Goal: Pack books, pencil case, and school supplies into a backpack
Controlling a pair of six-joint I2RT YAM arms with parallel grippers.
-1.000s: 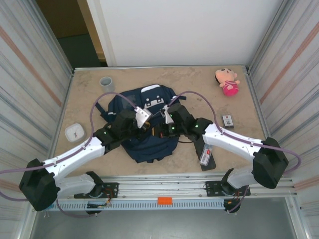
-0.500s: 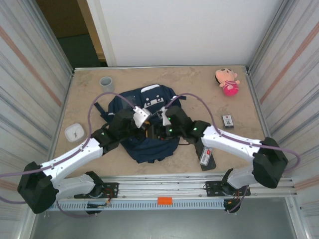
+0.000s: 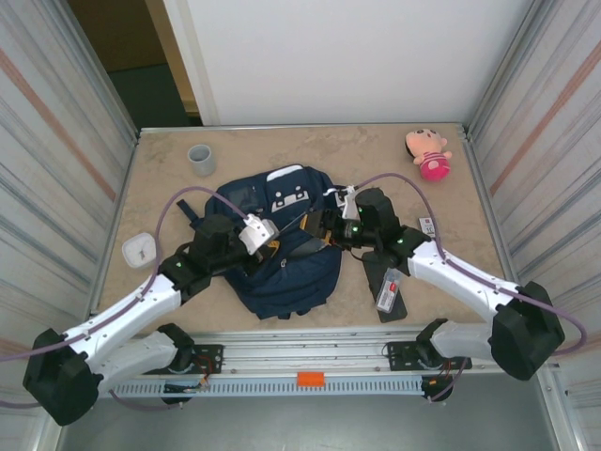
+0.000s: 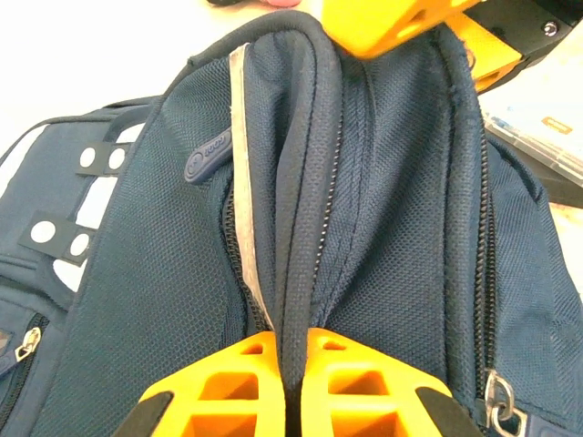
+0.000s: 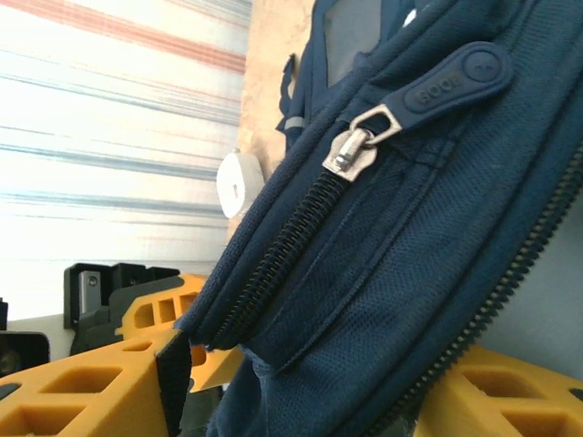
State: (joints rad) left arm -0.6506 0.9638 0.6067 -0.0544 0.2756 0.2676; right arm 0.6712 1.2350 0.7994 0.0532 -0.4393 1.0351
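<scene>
While the backpack [image 3: 282, 272] lies mid-table [image 3: 357, 160], its zipped opening shows as a narrow slit, and I cannot tell what is inside. On the piped rim of that opening the left gripper [image 4: 291, 364] has its fingers pressed together. Beside a zip pull [image 5: 364, 146], the right gripper [image 5: 301, 391] has its fingers spread, with fabric between them. Right of the backpack lies the pencil case [image 3: 394, 312], with the packet [image 3: 386, 292] on top.

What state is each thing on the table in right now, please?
Backpack: lying on the table, one edge pinched.
Left fingers: shut on the backpack's edge.
Right fingers: apart, astride the backpack.
Pencil case: lying outside the backpack.
Packet: lying on the pencil case.
Cup: upright.
</scene>
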